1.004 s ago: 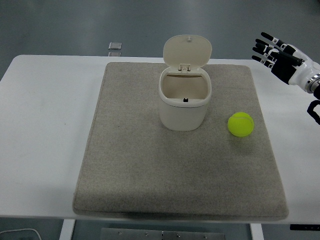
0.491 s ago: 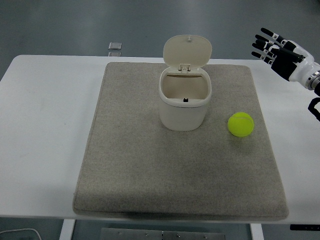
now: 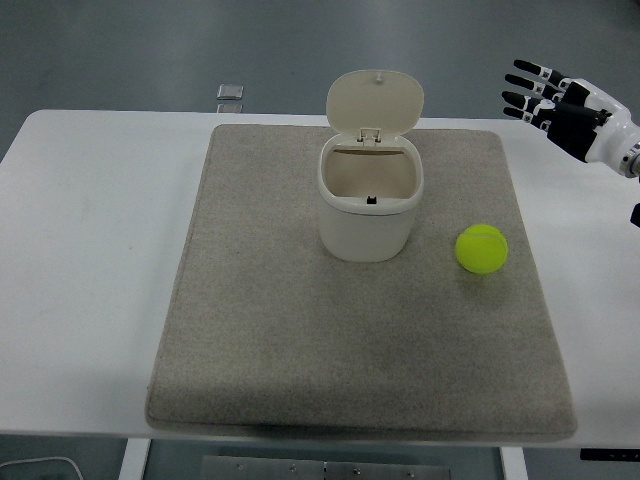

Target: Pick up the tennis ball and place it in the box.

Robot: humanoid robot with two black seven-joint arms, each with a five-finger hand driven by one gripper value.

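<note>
A yellow-green tennis ball [image 3: 482, 249] lies on the grey mat [image 3: 280, 330], right of the box. The box [image 3: 369, 205] is a cream bin standing upright at the mat's back middle, its hinged lid [image 3: 375, 100] raised and its inside showing. My right hand [image 3: 540, 95] hangs in the air at the far right, above the table's back right corner, well behind and to the right of the ball. Its fingers are spread and hold nothing. The left arm is out of view.
The mat lies on a white table [image 3: 90, 250]. A small grey square object [image 3: 230, 93] sits at the table's far edge, behind the mat's left corner.
My right hand has barely moved, fingers still spread. The ball and the box have not moved.
</note>
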